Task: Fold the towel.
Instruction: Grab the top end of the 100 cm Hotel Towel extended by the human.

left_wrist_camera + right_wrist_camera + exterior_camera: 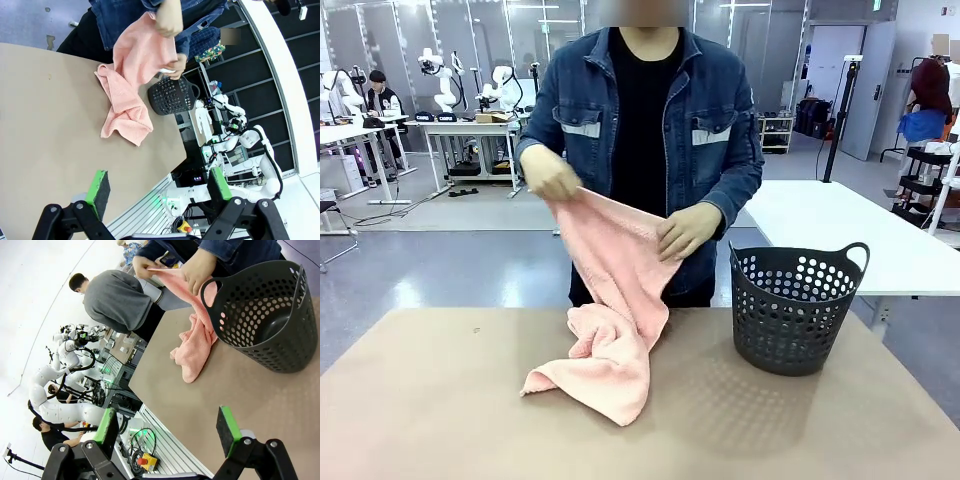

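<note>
Basket (pixel 790 312): dark plastic with a perforated wall and loop handles, upright on the bench (pixel 440 400) toward my right side. My right wrist view looks down into it, and what I see of the inner wall and floor is bare dark plastic. The picture's right edge lies just beyond its far side.

Towel (pixel 615 300): salmon-pink. Half is lifted and half is on the bench, near the far edge, just beside the basket on my left. In the front view it stands apart from the basket's wall. The person stands across the bench and pinches the upper edge with both hands. The higher hand (pixel 550 172) is raised and the lower hand (pixel 688 230) is close to the basket's rim. The lower part lies bunched and folded over itself on the bench, with one corner pointing toward me.

Hard to make out: in the right wrist view the basket's handle and rim cover a strip of the towel. I cannot tell how many layers are in the heap, and I cannot pick out the hem.

Left gripper (pixel 159 186): jaws wide apart, green pads bare, nothing between them, hanging over the bench's near side well apart from the towel.

Right gripper (pixel 167 426): likewise spread wide and holding nothing, above the bench short of the basket.
</note>
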Action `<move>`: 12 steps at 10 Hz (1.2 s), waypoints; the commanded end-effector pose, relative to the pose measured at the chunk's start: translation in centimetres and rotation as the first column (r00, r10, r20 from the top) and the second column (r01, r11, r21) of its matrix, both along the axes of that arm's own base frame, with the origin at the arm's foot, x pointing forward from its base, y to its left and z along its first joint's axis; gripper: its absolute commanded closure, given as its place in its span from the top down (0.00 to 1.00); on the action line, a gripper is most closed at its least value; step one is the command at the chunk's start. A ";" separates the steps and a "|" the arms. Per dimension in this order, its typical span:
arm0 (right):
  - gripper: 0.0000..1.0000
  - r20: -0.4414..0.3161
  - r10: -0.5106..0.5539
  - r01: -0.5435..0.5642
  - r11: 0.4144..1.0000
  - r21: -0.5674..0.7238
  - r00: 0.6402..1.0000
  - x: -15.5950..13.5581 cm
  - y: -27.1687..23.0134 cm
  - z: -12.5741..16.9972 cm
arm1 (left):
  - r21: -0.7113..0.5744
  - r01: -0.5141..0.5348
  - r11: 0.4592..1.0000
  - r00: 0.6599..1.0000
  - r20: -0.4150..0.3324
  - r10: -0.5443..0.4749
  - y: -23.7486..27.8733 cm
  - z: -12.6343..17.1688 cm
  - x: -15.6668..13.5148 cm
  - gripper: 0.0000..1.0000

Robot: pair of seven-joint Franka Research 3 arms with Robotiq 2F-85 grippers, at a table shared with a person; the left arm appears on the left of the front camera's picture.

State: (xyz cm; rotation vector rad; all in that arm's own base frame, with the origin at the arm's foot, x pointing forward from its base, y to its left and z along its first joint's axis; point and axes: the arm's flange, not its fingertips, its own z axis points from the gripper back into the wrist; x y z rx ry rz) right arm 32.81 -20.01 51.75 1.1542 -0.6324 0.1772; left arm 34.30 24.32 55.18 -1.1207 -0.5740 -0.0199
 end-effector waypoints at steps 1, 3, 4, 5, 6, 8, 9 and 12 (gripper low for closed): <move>1.00 0.023 0.006 -0.006 1.000 0.005 1.000 0.1 -0.1 0.0 | -0.015 0.010 1.000 1.000 0.014 -0.010 0.1 0.1 0.0 1.00; 1.00 0.023 0.006 -0.006 1.000 0.005 1.000 0.1 -0.1 0.0 | -0.015 0.010 1.000 1.000 0.014 -0.010 0.1 0.1 0.0 1.00; 1.00 0.023 0.006 -0.006 1.000 0.005 1.000 0.1 -0.1 0.0 | -0.015 0.010 1.000 1.000 0.014 -0.010 0.1 0.1 0.0 1.00; 1.00 0.023 0.006 -0.006 1.000 0.005 1.000 0.1 -0.1 0.0 | -0.015 0.010 1.000 1.000 0.014 -0.010 0.1 0.1 0.0 1.00; 1.00 0.023 0.006 -0.006 1.000 0.005 1.000 0.1 -0.1 0.0 | -0.015 0.010 1.000 1.000 0.014 -0.010 0.1 0.1 0.0 1.00; 1.00 0.023 0.006 -0.006 1.000 0.005 1.000 0.1 -0.1 0.0 | -0.015 0.010 1.000 1.000 0.014 -0.010 0.1 0.1 0.0 1.00; 1.00 0.023 0.006 -0.006 1.000 0.005 1.000 0.1 -0.1 0.0 | -0.015 0.010 1.000 1.000 0.014 -0.010 0.1 0.1 0.0 1.00; 1.00 0.023 0.006 -0.006 1.000 0.005 1.000 0.1 -0.1 0.0 | -0.015 0.010 1.000 1.000 0.014 -0.010 0.1 0.1 0.0 1.00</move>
